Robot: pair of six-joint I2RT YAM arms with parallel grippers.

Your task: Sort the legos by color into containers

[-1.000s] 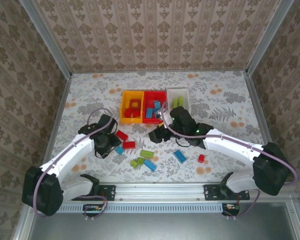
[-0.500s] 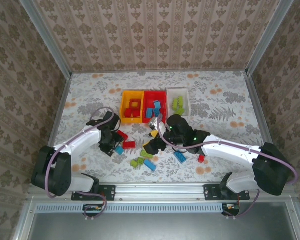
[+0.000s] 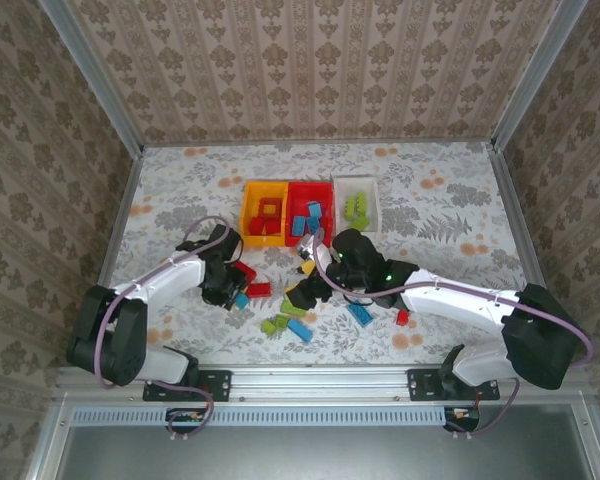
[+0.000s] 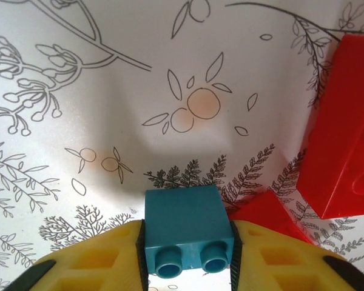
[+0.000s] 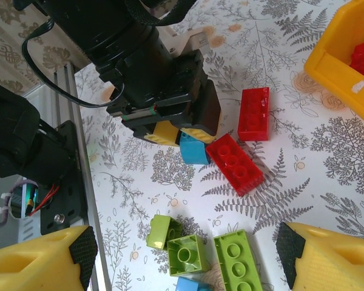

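Left end effector pinches a small blue brick between its pads, a red brick just beside.

A large red brick cut off at the right edge, smaller red brick half hidden behind a yellow finger, blue brick pinched with flanks covered, yellow-orange bin cropped at a corner
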